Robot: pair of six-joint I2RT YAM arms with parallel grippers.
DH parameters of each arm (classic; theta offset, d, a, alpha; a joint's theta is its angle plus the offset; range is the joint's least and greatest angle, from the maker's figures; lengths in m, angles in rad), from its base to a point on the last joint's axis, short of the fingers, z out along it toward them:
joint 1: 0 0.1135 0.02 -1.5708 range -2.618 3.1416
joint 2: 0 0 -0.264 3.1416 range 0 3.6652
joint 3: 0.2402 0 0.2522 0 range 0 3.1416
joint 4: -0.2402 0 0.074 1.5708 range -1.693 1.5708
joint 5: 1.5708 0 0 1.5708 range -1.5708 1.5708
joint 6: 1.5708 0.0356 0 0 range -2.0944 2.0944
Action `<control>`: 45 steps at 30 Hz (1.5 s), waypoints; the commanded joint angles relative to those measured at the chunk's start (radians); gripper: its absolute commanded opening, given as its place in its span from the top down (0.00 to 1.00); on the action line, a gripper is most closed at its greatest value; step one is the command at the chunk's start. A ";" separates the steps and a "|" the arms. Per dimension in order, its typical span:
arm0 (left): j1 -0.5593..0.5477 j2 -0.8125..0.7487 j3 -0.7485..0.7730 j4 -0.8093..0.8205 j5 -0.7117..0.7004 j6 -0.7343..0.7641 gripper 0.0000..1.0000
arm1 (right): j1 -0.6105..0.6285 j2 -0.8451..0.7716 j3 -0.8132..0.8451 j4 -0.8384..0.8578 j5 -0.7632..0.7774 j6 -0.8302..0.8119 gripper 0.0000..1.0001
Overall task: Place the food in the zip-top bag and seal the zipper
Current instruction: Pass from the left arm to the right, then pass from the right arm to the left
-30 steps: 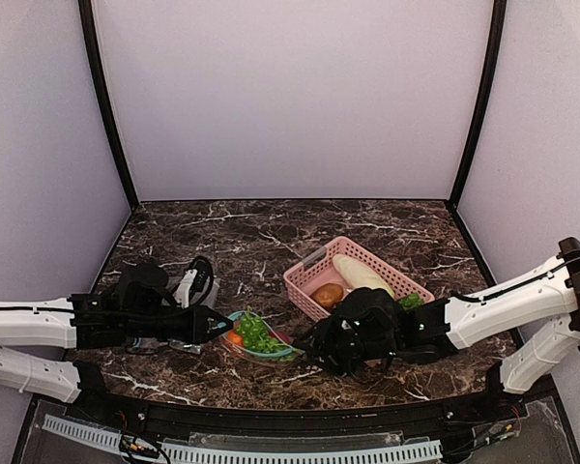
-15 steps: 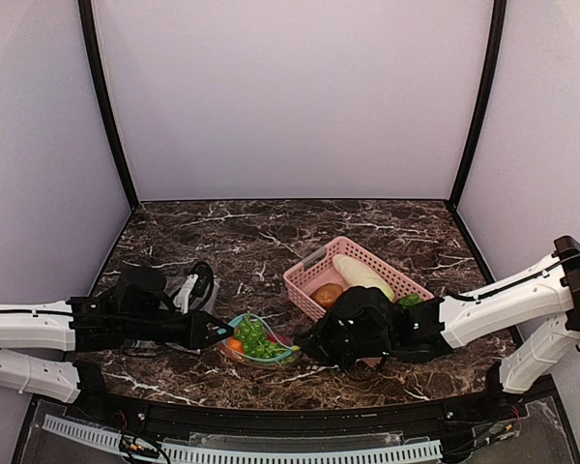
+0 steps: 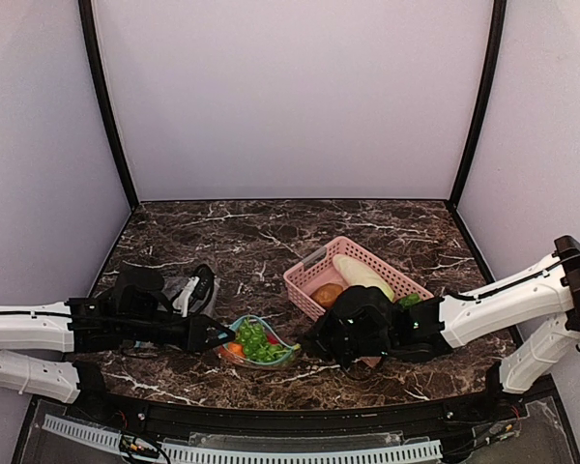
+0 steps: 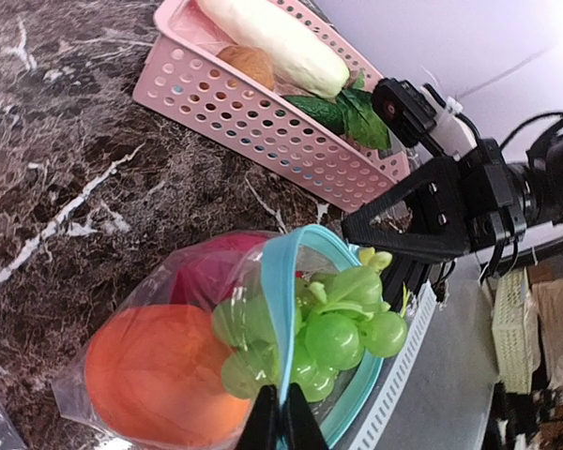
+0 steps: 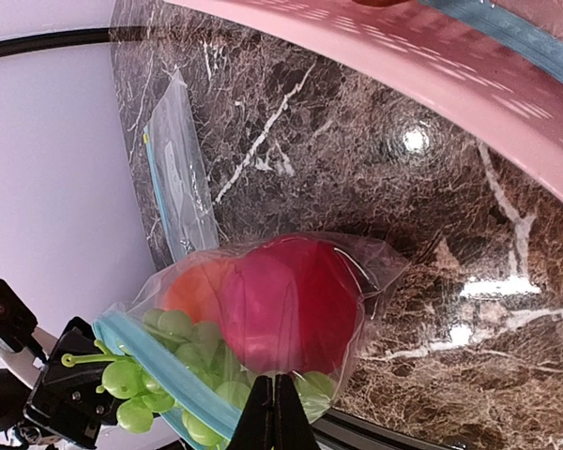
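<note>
My right pincer, half open a second ago, now pinches the zip-top bag, which lies slightly nearer the table's near edge, my left pincer drawn back with it.

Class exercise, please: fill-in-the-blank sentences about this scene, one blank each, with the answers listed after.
The zip-top bag's zipper is light ____.
The white vegetable lies in a ____ basket.
The left gripper and right gripper are both ____ on the bag.
Answers: blue; pink; shut.
</note>
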 commanded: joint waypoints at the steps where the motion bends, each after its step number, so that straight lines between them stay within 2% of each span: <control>1: -0.012 -0.008 -0.004 -0.009 0.059 0.037 0.87 | 0.002 -0.018 0.029 0.003 0.057 -0.026 1.00; 2: -0.012 -0.012 0.004 -0.023 0.054 0.047 0.70 | 0.001 -0.023 0.032 -0.010 0.068 -0.028 1.00; 3: -0.013 -0.016 0.028 -0.075 0.028 0.074 0.61 | 0.001 -0.028 0.035 -0.017 0.077 -0.031 1.00; 4: -0.013 -0.023 0.042 -0.134 0.011 0.091 0.39 | 0.001 -0.033 0.038 -0.023 0.083 -0.032 1.00; 6: -0.012 -0.032 0.098 -0.221 -0.060 0.152 0.25 | 0.000 -0.036 0.050 -0.041 0.090 -0.036 1.00; 8: -0.013 -0.027 0.168 -0.300 -0.133 0.225 0.20 | 0.000 -0.039 0.067 -0.063 0.098 -0.038 1.00; 10: -0.013 -0.009 0.243 -0.355 -0.219 0.293 0.19 | -0.001 -0.037 0.081 -0.086 0.104 -0.039 1.00; 12: -0.012 0.022 0.307 -0.371 -0.243 0.353 0.19 | 0.000 -0.035 0.096 -0.104 0.112 -0.037 1.00; 15: -0.013 0.103 0.392 -0.357 -0.191 0.411 0.21 | 0.000 -0.034 0.116 -0.123 0.120 -0.036 1.00; 18: -0.042 0.180 0.433 -0.313 -0.139 0.407 0.25 | 0.000 -0.032 0.129 -0.152 0.130 -0.028 1.00; 25: -0.163 0.273 0.402 -0.163 -0.189 0.318 0.27 | 0.000 -0.035 0.131 -0.187 0.143 -0.005 1.00; 29: -0.270 0.306 0.391 -0.074 -0.336 0.253 0.28 | 0.000 -0.034 0.134 -0.194 0.144 0.017 1.00; 33: -0.328 0.349 0.388 -0.049 -0.446 0.190 0.32 | -0.001 -0.047 0.135 -0.219 0.153 0.043 1.00; 36: -0.338 0.348 0.350 0.033 -0.459 0.148 0.38 | -0.002 -0.079 0.108 -0.219 0.166 0.069 1.00; 39: -0.340 0.369 0.341 0.101 -0.433 0.144 0.39 | -0.002 -0.100 0.098 -0.222 0.167 0.071 1.00; 45: -0.340 0.481 0.389 0.115 -0.441 0.170 0.42 | -0.009 -0.131 0.084 -0.244 0.124 0.094 1.00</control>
